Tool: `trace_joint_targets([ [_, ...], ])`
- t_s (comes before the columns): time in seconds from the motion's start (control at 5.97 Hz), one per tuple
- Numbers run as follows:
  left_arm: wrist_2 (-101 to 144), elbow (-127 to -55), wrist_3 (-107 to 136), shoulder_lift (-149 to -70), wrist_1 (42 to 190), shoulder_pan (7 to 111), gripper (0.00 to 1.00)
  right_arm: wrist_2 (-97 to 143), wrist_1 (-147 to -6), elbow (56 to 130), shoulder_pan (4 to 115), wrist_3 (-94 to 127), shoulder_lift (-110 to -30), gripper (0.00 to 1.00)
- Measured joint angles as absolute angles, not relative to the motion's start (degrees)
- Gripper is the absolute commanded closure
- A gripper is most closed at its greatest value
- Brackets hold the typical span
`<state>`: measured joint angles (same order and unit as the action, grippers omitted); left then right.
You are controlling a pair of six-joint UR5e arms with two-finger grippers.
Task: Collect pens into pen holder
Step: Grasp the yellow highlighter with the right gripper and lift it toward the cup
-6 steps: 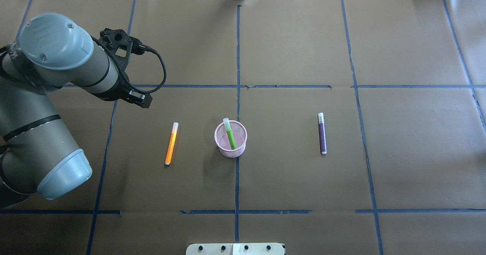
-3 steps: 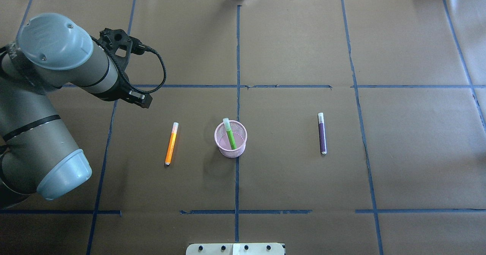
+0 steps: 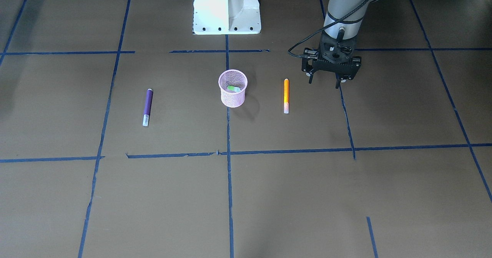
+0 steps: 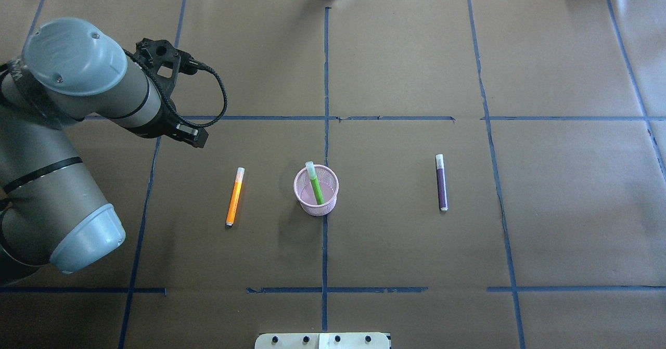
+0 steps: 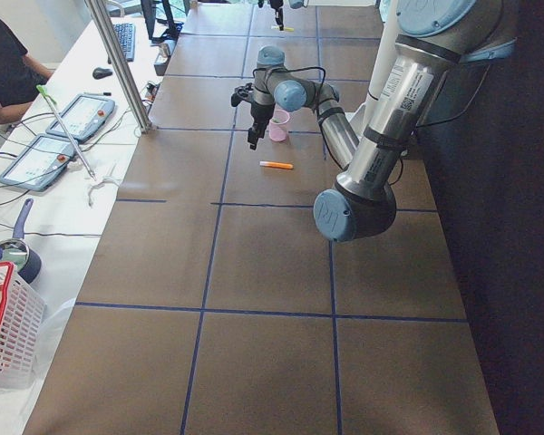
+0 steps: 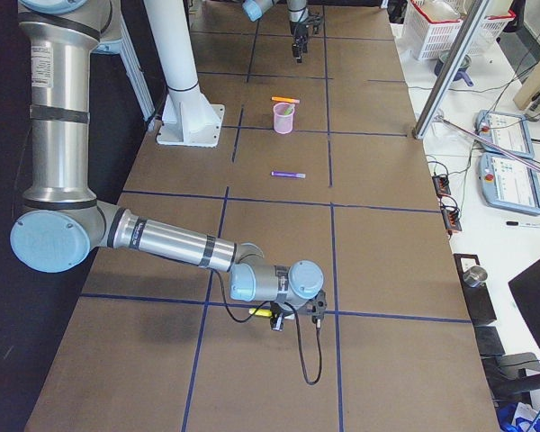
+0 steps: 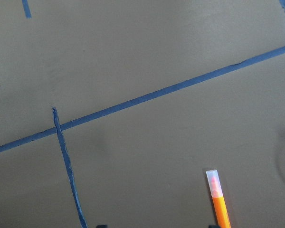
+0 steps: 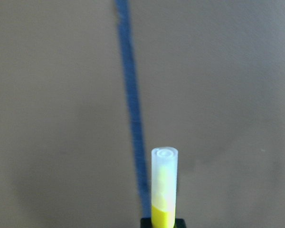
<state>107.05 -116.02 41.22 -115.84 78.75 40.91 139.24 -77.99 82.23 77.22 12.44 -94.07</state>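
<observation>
beside orange pen (image 3: 286, 95), left pincer (image 3: 324, 83) points down, spread; right pincer (image 6: 297, 320) grips yellow pen (image 8: 164, 187).

- left hand (image 3: 324, 83): hiding behind its own wrist in the overhead view; only dark fingertip stubs are peeking in at the left wrist view's bottom edge.
- orange pen (image 7: 219, 202): running off that same edge.
- yellow pen (image 8: 164, 190): lower body is getting cut off; the grip on it is not showing.
- right hand (image 6: 297, 322): appearing too small to judge.
- green pen (image 4: 314, 183): lower end is sitting behind the pen holder (image 4: 333, 195) mesh.
- tape line (image 8: 133, 118): blurring.
</observation>
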Motion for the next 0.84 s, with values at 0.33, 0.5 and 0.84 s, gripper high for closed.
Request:
trace_joint_targets([
  [0.33,107.1,-115.7,41.4,-115.9,78.7,40.7,0.23,136.2,-77.6,97.6,72.6,17.2,-93.1,1.0],
  [0.5,107.2,-115.3,41.5,-115.9,78.8,40.5,0.12,132.4,-77.5,105.4,67.6,22.9,-91.9,1.0],
  [0.84,107.4,-113.3,41.4,-116.7,79.2,40.1,0.01,123.6,-77.4,116.6,56.6,43.0,-85.5,1.0],
])
